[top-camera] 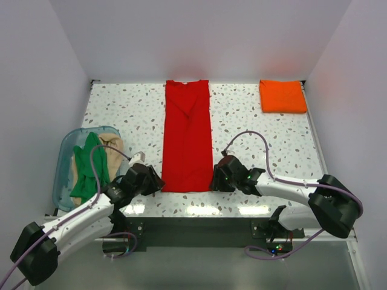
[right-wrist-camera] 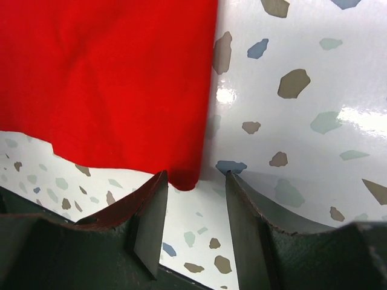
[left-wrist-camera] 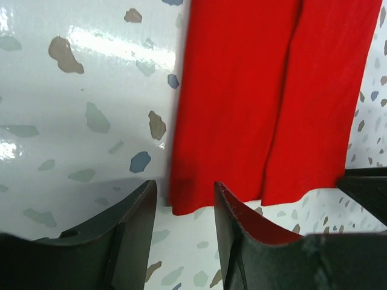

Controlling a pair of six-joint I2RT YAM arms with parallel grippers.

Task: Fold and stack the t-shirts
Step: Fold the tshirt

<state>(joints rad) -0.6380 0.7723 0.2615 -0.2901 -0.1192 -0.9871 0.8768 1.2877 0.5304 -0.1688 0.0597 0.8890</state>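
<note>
The red t-shirt (top-camera: 187,136) lies flat on the table (top-camera: 121,115), to the right of the clear tub (top-camera: 60,163) and well apart from it. It is already folded into one long narrow strip. Its long axis runs straight away from the arm bases, with the neck end at the far edge and the hem at the near end, about level with the tub's near half.

The next fold probably depends on that near hem and its two corners. The corner on the tub's side sits in the gap of the left gripper (left-wrist-camera: 184,190), which stands between tub and shirt. Its jaws are apart with the cloth between them, not pinched. The corner away from the tub pokes into the gap of the right gripper (right-wrist-camera: 195,181), also parted and not clamped on anything.

Each arm is nearest its own corner, so I judge that both will close and carry the hem up the strip's length.

The orange t-shirt (top-camera: 283,96) lies folded in the table corner farthest from the tub. A green shirt (top-camera: 86,172) and a tan shirt (top-camera: 113,148) wait inside the tub.
</note>
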